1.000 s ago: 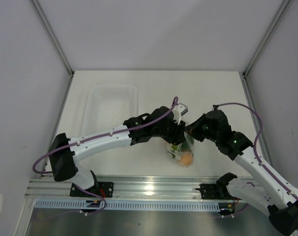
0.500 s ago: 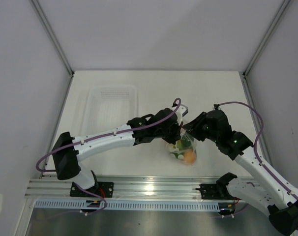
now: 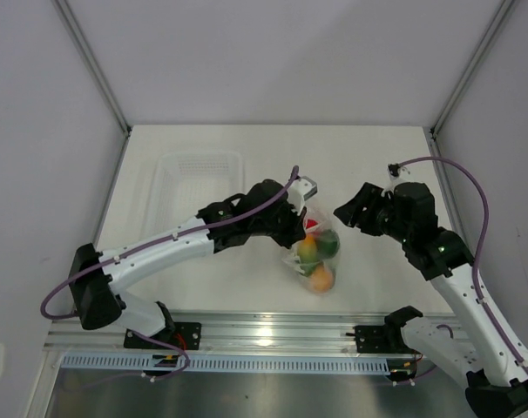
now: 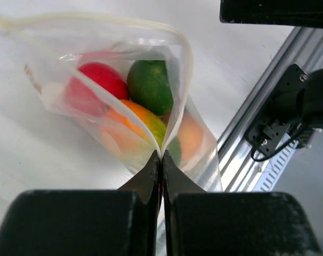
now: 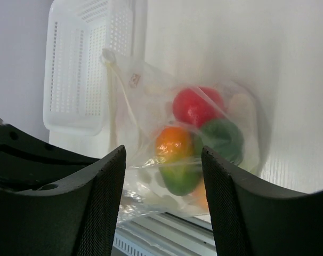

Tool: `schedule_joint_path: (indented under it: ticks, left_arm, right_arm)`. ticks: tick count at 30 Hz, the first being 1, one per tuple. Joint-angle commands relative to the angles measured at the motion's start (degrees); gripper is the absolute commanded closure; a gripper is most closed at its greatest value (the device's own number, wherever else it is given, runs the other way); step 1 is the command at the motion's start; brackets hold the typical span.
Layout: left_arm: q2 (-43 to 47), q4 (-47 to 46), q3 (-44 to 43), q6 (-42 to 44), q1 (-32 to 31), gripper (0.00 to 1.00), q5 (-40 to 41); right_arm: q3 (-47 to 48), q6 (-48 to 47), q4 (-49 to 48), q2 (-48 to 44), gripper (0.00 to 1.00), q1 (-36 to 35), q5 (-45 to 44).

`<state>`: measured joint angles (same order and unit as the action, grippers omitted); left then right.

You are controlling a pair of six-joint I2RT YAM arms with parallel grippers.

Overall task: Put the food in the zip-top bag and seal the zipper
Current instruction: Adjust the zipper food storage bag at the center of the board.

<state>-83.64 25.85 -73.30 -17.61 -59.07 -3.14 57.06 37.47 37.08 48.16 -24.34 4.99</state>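
Pinches the bag (image 3: 314, 254) at its rim with the left fingers (image 4: 161, 162), closed tight on the plastic. Holds the right fingers (image 3: 344, 212) spread wide, empty, just beside it. Shows red, green and orange food (image 4: 151, 88) inside, mouth gaping, bag hanging from the left fingers above the table (image 3: 377, 157).
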Motion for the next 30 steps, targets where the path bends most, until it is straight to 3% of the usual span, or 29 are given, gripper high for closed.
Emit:
schedule_joint_path:
  ticks: [1, 8, 13, 17, 19, 27, 30]
  left_arm:
    - [5.93, -2.56, 1.49, 5.73, 2.72, 0.99, -9.07]
    - [9.45, 2.45, 1.84, 12.32, 8.53, 0.99, -30.93]
    - [14.54, 6.66, 1.06, 16.11, 8.79, 1.0, -35.97]
    - [18.06, 10.53, -0.18, 19.0, 8.79, 1.0, -39.92]
    - [19.38, 12.55, -0.79, 20.06, 8.79, 1.0, -42.46]
    - [24.39, 15.29, -1.15, 20.24, 8.79, 1.0, -50.38]
    - [26.15, 14.32, -0.71, 19.37, 8.79, 0.99, -52.84]
  right_arm:
    - [1.92, -8.73, 1.33, -0.26, 0.39, 0.87, 6.16]
    - [-0.36, -14.44, -1.3, 1.06, 0.42, 1.84, 13.11]
    - [-1.95, -17.08, -5.87, -0.08, 0.43, 3.24, 21.44]
    - [-1.95, -18.84, -8.51, -0.44, 0.45, 5.88, 35.21]
    - [-1.78, -19.1, -9.3, -0.35, 0.45, 6.49, 37.97]
    - [-3.35, -17.53, -16.06, -2.28, 0.44, 6.76, 51.66]
    - [-5.98, -12.71, -23.87, -4.3, 0.41, 6.67, 57.3]
